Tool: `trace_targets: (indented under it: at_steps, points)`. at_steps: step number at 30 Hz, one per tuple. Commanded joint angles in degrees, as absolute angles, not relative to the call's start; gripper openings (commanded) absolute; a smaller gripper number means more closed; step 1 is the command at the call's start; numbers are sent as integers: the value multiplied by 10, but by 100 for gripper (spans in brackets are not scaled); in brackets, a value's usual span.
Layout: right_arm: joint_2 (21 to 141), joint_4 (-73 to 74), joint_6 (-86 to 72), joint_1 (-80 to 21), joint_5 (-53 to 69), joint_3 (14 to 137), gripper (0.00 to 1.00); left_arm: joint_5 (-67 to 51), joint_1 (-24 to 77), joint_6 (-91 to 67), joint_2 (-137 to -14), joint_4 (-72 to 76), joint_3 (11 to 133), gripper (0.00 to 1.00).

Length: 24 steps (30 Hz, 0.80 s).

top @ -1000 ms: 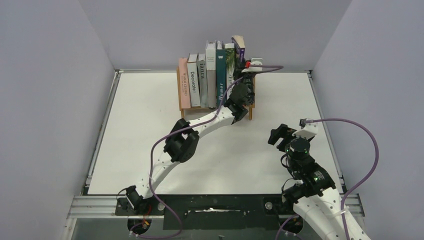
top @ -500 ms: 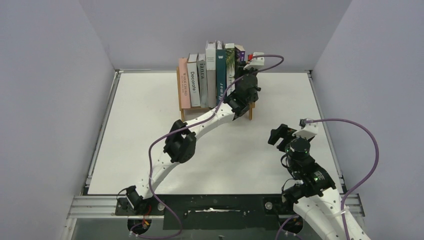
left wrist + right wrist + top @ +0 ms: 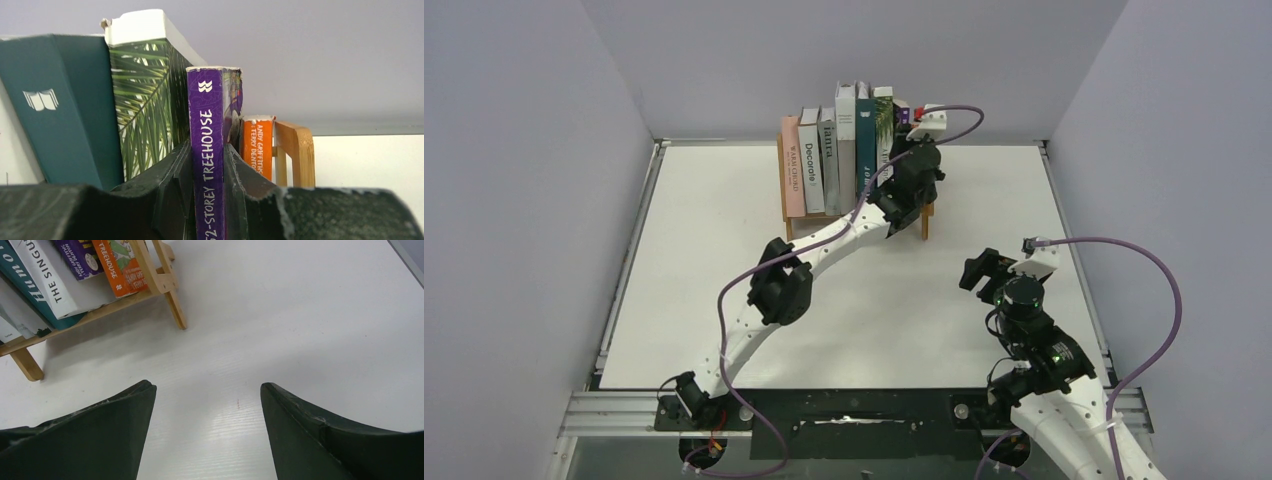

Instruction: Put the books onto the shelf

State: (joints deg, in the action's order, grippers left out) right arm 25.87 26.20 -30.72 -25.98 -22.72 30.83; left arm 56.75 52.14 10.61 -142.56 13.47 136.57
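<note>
Purple book (image 3: 206,115) in left tool (image 3: 207,162), title cropped

Purple book (image 3: 208,165) spine: "-STOREY TREEHOUSE". Orange book (image 3: 257,145): "ANDY GRIFFITHS", "TERRY DENTON". Teal book (image 3: 22,282): "Humor". White book (image 3: 47,275): "THE SINGU", rest cut off. Another white book (image 3: 810,165): "Decorate".

I saw the shelf (image 3: 790,225) at the worktop's (image 3: 684,260) far edge, books (image 3: 824,165) upright in it; the Treehouse book (image 3: 207,150) stood between a taller book (image 3: 145,100) leftward and a paperback (image 3: 256,142) rightward.
</note>
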Motion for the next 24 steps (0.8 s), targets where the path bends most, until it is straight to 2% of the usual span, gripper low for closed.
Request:
trace_targets:
  at_steps: [1,15,18,24]
  points:
    - [251,236,-308,-264,-240,309,78,575,516,95,-1359,180,1349,0]
    - [253,236,-307,-267,-243,308,78,585,516,76,-1339,207,1275,0]
    - [253,235,-307,-267,-243,308,78,583,516,75,-1333,205,1271,10]
    - [255,235,-306,-268,-243,308,78,578,522,90,-1318,216,1268,47]
